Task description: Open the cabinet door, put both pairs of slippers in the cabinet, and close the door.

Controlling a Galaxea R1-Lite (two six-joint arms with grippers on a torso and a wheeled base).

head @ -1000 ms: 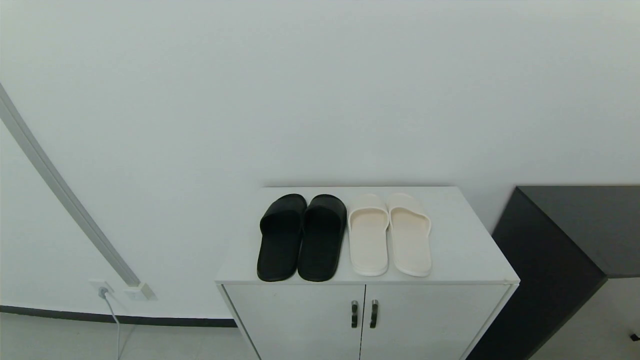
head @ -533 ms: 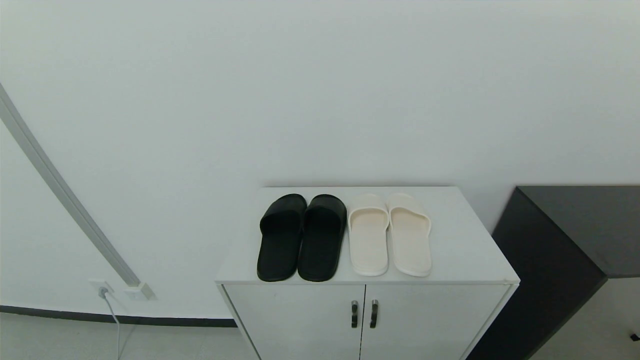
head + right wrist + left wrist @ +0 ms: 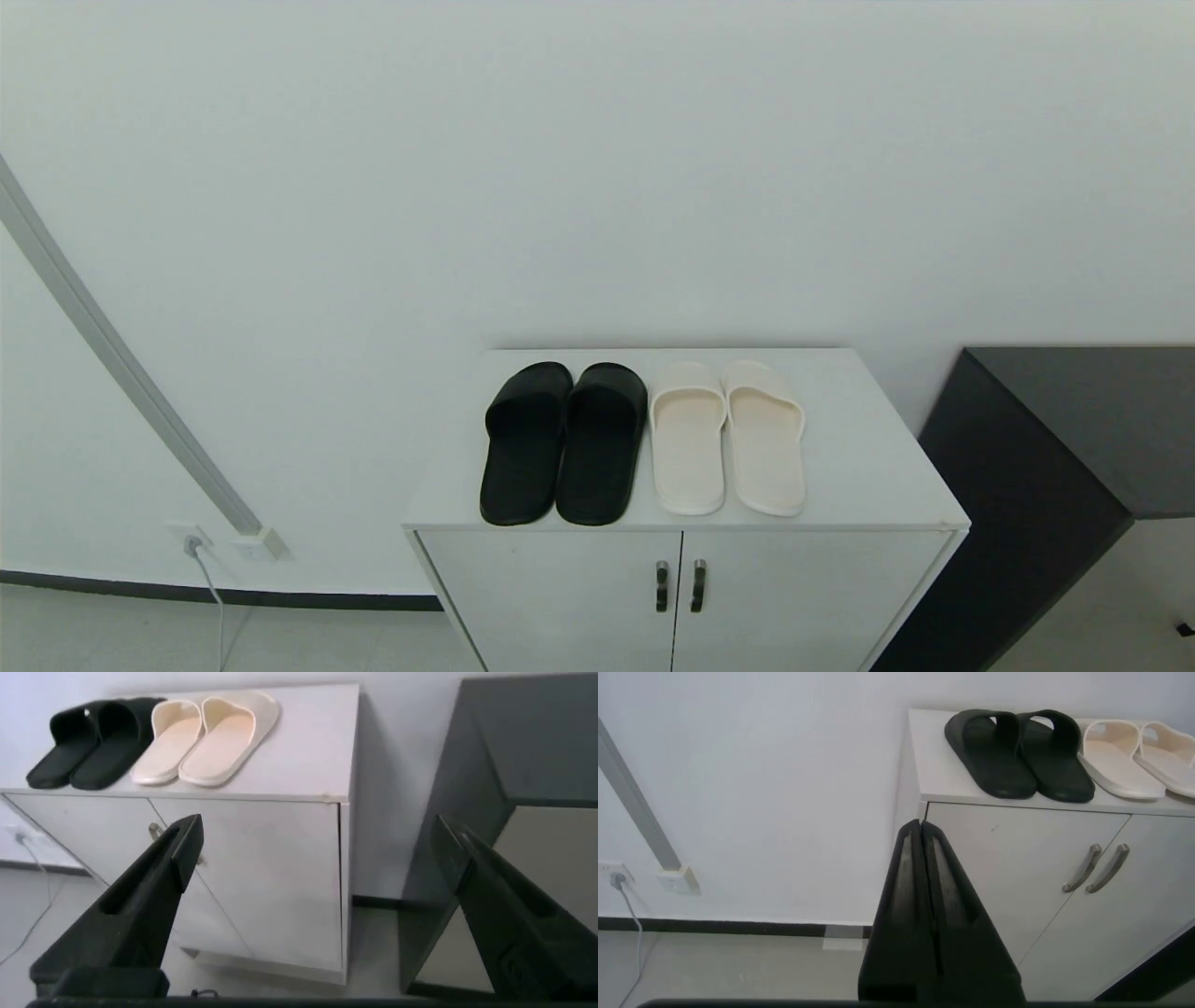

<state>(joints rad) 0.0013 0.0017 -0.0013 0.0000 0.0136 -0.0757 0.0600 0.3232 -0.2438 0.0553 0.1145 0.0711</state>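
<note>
Because its doors [image 3: 560, 607] are shut, the cabinet [image 3: 868, 467] hides its interior.

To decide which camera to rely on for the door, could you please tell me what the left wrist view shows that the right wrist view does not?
Left wrist view's own: the left gripper, shut, and the grey conduit. Right wrist view's own: the right gripper, open. Shared: the wall plug with its cable, the black cabinet, the white cabinet, the black slippers and the cream slippers on top.
</note>
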